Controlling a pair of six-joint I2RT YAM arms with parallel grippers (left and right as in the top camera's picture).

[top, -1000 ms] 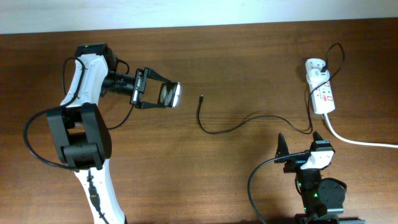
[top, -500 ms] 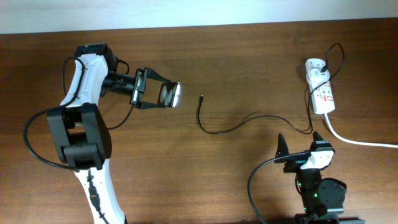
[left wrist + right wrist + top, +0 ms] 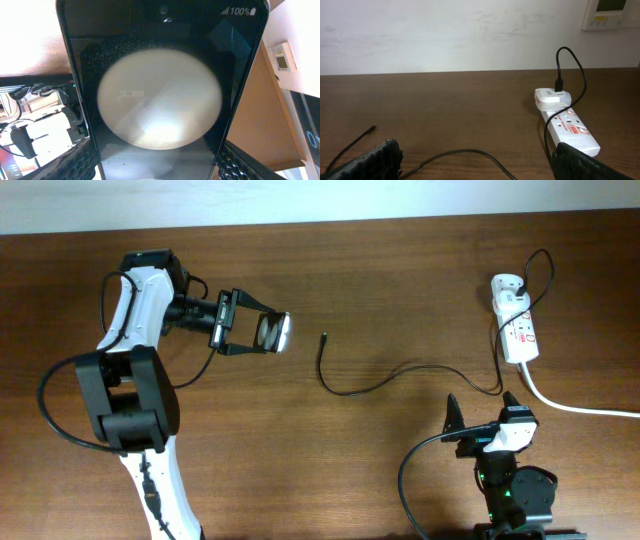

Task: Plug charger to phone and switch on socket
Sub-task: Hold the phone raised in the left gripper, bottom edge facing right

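Your left hand (image 3: 283, 332) clamps the black rectangular phone (image 3: 160, 100), lower end cropped; right hand (image 3: 482, 412) fingers apart; nothing has moved.

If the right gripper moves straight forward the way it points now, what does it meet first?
The thin black cable lies on the table just ahead of the right gripper, but the gripper's height is unclear, so it might meet the cable or pass over.

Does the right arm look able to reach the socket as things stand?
Probably yes. The right gripper is open, and the socket lies just ahead of it, with only bare table and the thin charger between them.
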